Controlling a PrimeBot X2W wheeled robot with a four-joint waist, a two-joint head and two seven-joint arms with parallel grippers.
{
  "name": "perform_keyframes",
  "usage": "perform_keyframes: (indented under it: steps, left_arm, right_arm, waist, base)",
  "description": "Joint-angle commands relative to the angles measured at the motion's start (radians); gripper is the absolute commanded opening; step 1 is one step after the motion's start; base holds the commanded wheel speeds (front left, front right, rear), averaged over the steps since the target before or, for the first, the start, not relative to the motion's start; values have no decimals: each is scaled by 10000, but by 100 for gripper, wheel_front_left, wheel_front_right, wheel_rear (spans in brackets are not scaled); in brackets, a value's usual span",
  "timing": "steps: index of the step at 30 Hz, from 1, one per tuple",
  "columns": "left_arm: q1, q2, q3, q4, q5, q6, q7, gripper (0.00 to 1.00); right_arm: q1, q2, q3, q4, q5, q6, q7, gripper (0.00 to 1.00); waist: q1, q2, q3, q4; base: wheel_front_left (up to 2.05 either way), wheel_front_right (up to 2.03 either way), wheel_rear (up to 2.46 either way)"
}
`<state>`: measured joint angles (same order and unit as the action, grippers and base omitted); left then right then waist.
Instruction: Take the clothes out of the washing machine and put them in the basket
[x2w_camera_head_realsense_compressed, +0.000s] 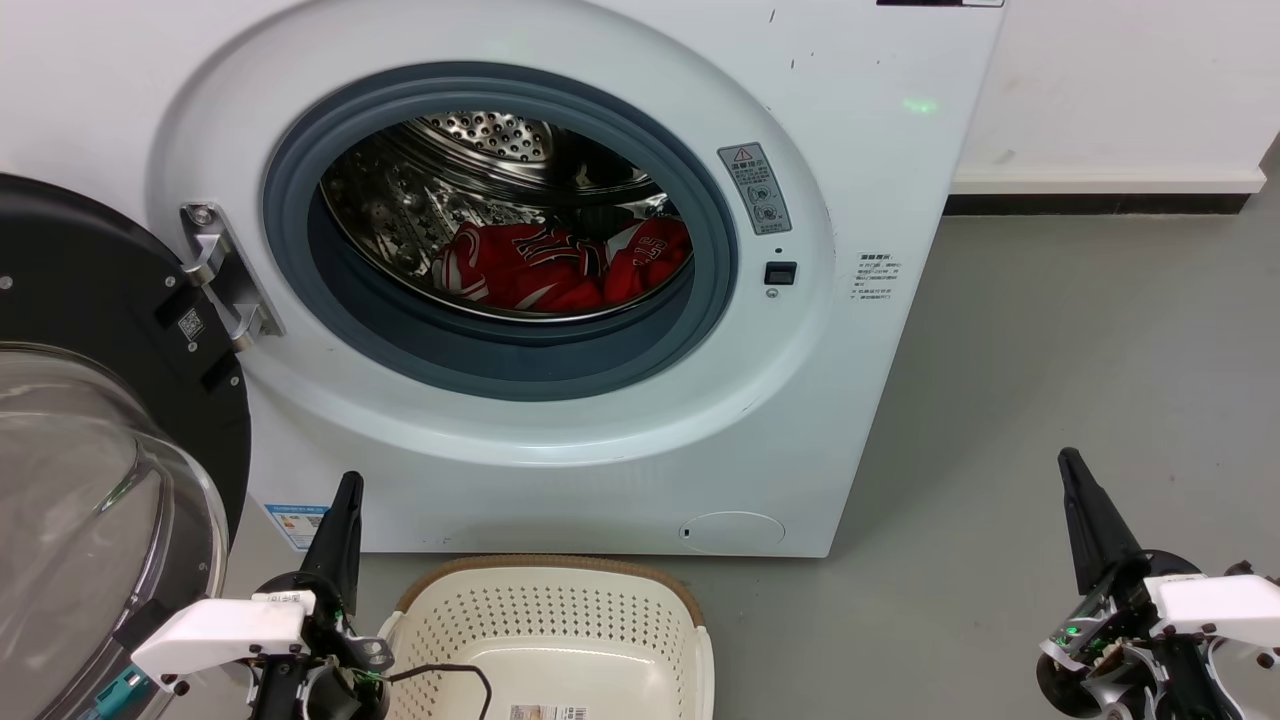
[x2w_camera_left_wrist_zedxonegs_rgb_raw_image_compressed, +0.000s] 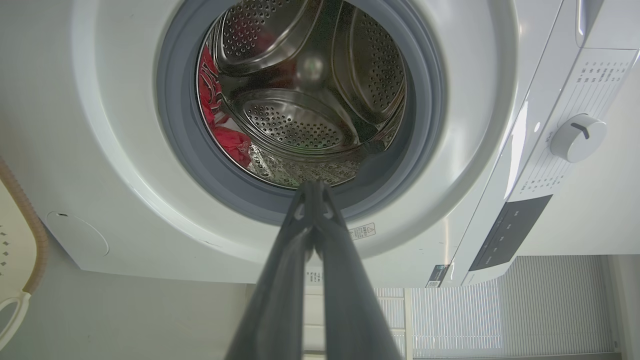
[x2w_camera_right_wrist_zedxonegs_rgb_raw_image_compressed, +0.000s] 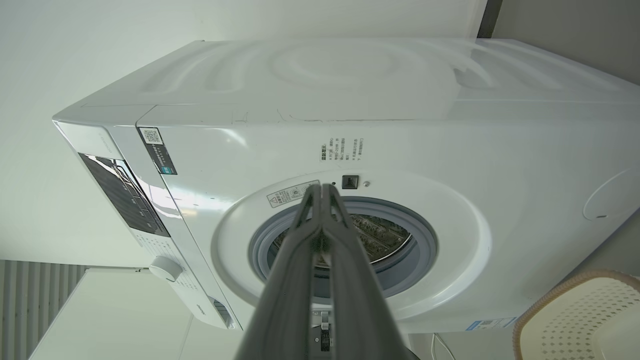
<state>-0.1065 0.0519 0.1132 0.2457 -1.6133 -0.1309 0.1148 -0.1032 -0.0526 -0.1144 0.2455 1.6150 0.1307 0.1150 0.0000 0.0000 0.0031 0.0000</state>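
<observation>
The red jerseys (x2w_camera_head_realsense_compressed: 560, 265) lie bunched at the bottom of the perforated steel drum (x2w_camera_head_realsense_compressed: 480, 150), deep behind the grey gasket (x2w_camera_head_realsense_compressed: 500, 365) of the white washing machine (x2w_camera_head_realsense_compressed: 860, 150). The cream basket (x2w_camera_head_realsense_compressed: 545, 610) stands empty on the floor just below the porthole. My 2 grippers hang low and well apart, left gripper (x2w_camera_head_realsense_compressed: 348, 490) beside the basket, right gripper (x2w_camera_head_realsense_compressed: 1072, 470) out over bare floor, each with its fingers pressed together and holding nothing. I judge the risks to be fabric catching on the gasket lip, or a jersey slipping off onto the floor short of the basket. The open glass door (x2w_camera_head_realsense_compressed: 90, 470) crowds my left arm. The grey floor (x2w_camera_head_realsense_compressed: 1050, 350) meets a white wall (x2w_camera_head_realsense_compressed: 1120, 80).
</observation>
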Motion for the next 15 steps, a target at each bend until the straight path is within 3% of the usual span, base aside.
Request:
perform_keyframes:
  steps: [1,15]
  left_arm:
    - [-69,-22,25,6,17,-24,14,0]
    - [-69,-22,23,5,16,-24,13,0]
  right_arm:
    - [-130,36,1,12,-50,0,10,0]
    - [-130,36,1,12,-48,0,8,0]
  waist:
    - [0,0,0,0]
    - [0,0,0,0]
  base:
    - [0,0,0]
    - [0,0,0]
